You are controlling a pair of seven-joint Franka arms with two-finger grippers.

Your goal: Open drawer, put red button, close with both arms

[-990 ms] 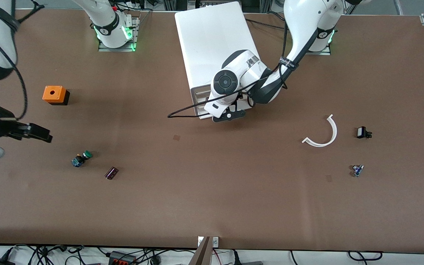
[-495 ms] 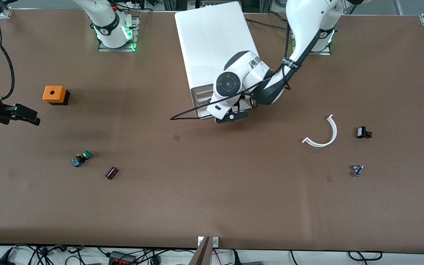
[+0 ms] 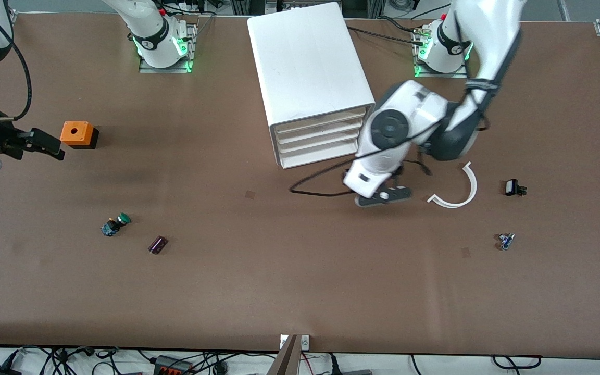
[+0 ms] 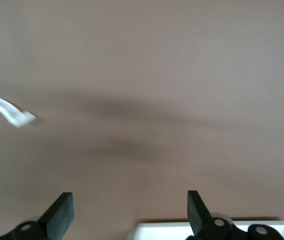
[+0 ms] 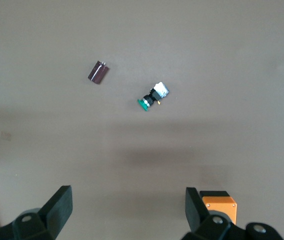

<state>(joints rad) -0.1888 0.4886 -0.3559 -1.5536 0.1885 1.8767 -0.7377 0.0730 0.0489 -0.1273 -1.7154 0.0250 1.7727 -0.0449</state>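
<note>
Search for the red button turns up nothing on the desk [image 3: 279, 271]: you see only the green-capped button [image 3: 116, 224] and a tiny blue part [image 3: 505, 241], too small to identify. All drawers of the white cabinet [image 3: 310, 67] sit flush. The left hand [image 3: 383, 197] hangs spread and empty over the desk beside the curved white strip [image 3: 459, 190]. The right hand [image 3: 45, 146], also spread and empty, is beside the orange cube [image 3: 77, 133]. You're likely at the closing end; next, confirm the button is inside.
</note>
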